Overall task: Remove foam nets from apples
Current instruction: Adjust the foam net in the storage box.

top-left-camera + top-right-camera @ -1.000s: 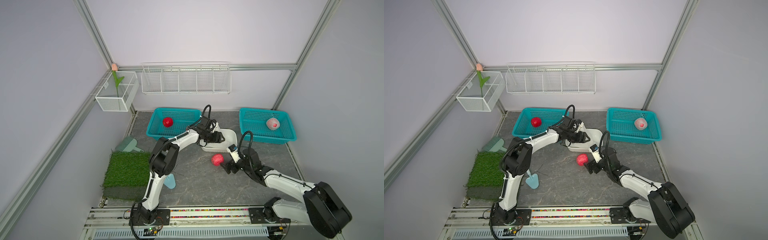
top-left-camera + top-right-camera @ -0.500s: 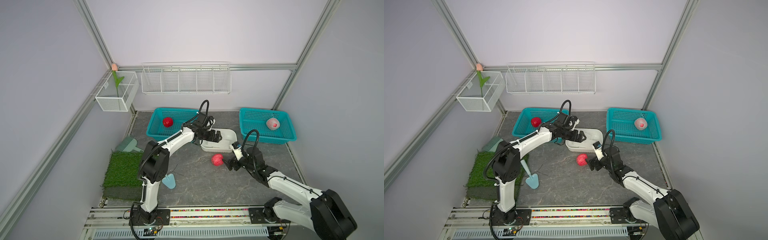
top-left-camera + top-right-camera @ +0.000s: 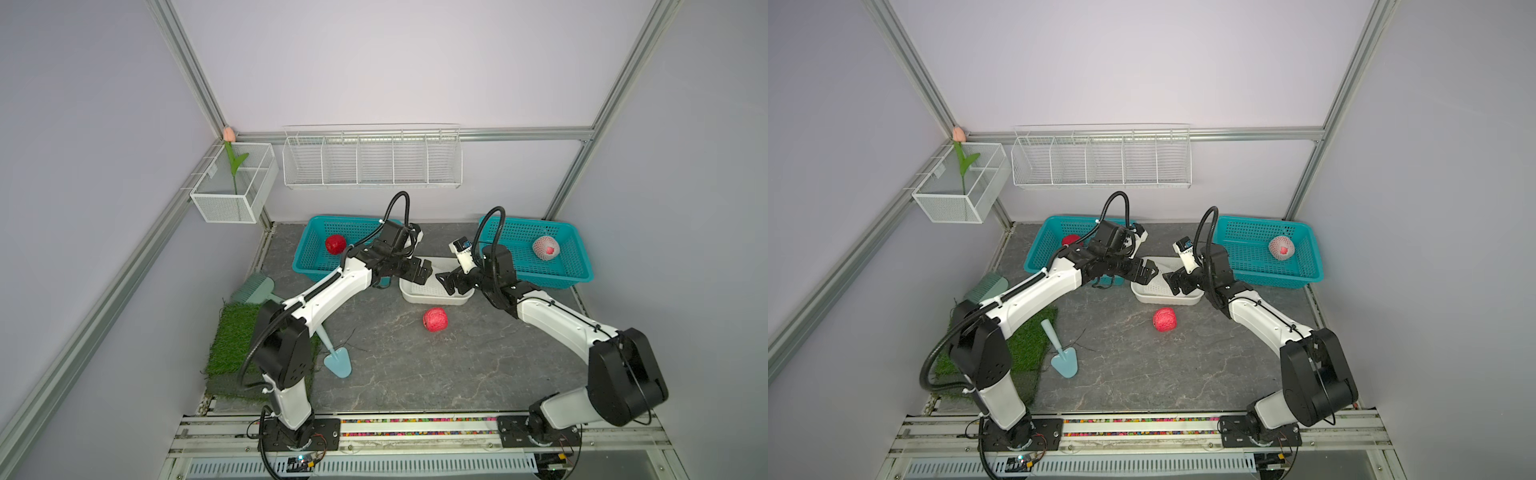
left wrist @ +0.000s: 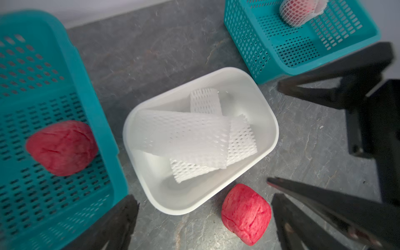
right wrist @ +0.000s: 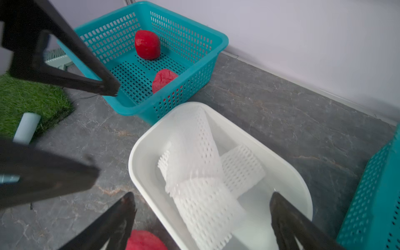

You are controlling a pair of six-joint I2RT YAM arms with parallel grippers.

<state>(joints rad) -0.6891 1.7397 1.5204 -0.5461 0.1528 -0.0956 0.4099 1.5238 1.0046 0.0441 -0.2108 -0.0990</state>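
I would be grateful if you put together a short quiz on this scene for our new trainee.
1. True or false: the apple in the teal basket beside the right arm is still inside a foam net.
2. How many loose foam nets lie in the white tray? A) one B) three C) five
3. Fill in: the left hand and right hand both have their jaws ___.
Key: 1 true; 2 B; 3 open.

Blue trowel (image 3: 1065, 363) lies beside the grass mat (image 3: 1030, 340).
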